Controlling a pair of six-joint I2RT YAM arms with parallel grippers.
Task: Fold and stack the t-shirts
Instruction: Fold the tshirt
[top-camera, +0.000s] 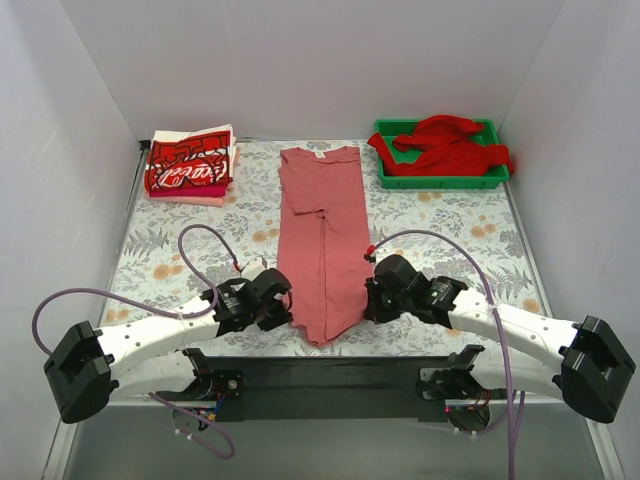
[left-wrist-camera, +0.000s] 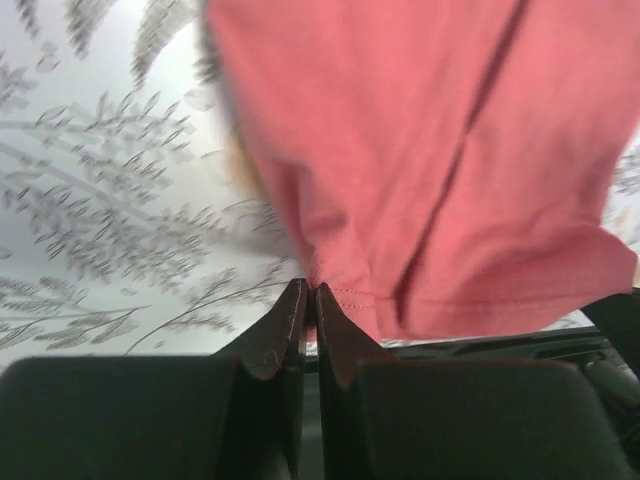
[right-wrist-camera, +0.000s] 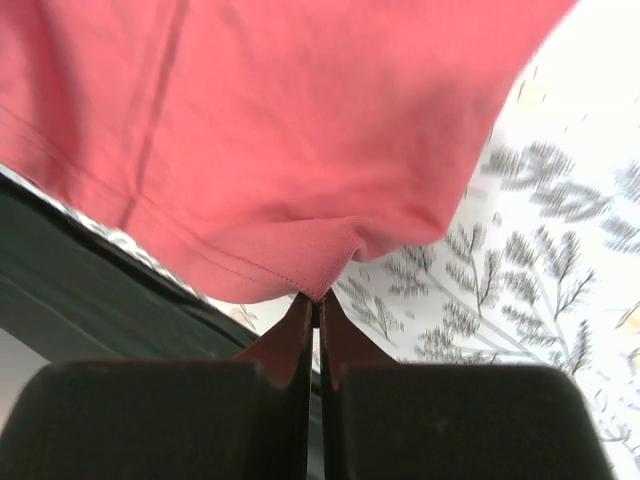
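While pinched at its hem, the plain salmon-pink cloth t-shirt (top-camera: 322, 235) lies lengthwise.
Left gripper (left-wrist-camera: 308, 290) and right gripper (right-wrist-camera: 316, 299) each clamp one corner.

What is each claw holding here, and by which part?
Both hold the salmon-pink t-shirt by its bottom hem: the left claw pinches the hem's left corner, the right claw its right corner.

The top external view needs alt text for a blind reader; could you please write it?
A salmon-pink t-shirt lies folded lengthwise, its near hem pinched by the left gripper and right gripper. Folded printed t-shirts are stacked back left; a red t-shirt lies in a green tray back right.
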